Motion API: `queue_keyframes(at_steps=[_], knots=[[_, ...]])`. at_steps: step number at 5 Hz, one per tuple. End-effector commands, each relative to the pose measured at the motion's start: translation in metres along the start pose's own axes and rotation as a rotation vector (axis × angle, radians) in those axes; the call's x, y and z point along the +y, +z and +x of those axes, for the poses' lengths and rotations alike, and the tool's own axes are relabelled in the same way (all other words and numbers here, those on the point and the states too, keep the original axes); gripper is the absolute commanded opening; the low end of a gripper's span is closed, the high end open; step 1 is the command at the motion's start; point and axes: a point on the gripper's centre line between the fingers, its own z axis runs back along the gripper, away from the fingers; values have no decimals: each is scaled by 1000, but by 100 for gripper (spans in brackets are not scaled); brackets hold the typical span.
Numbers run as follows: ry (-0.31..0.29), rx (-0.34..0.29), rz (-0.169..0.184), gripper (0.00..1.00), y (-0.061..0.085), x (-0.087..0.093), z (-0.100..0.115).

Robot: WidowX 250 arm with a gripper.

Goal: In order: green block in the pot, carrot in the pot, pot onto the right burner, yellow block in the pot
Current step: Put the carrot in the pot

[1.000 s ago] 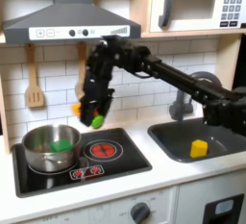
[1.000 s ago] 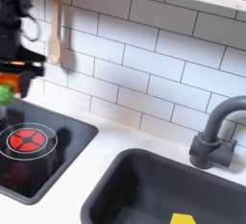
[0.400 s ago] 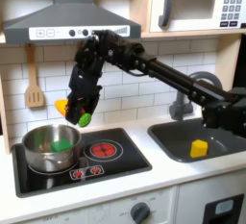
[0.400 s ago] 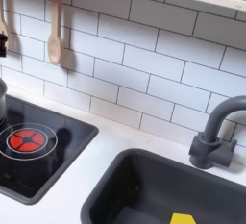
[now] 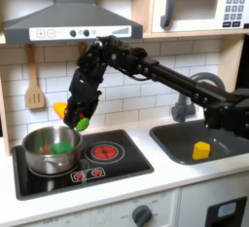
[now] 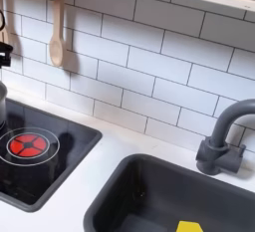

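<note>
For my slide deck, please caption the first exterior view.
End effector holds the carrot above the pot, green block already inside; yellow block waits in the sink.

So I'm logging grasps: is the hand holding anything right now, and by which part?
Yes. In the first exterior view the hand holds the carrot above the pot, gripped around its middle, orange end and green tip showing either side.

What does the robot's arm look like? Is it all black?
Yes, mostly. In the first exterior view the arm is black, made of long thin bars joined by chunkier blocky joints. Its hand is black too, with dark blocky fingers. No markings are readable.
</note>
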Motion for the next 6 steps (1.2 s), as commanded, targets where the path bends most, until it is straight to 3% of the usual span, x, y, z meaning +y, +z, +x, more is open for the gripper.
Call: queue_keyframes(at_steps=[1,4,6], knots=[[9,-17,36,0,-10,2,10],[-2,6,46,0,-30,-6,13],[17,23,66,0,-41,0,13]])
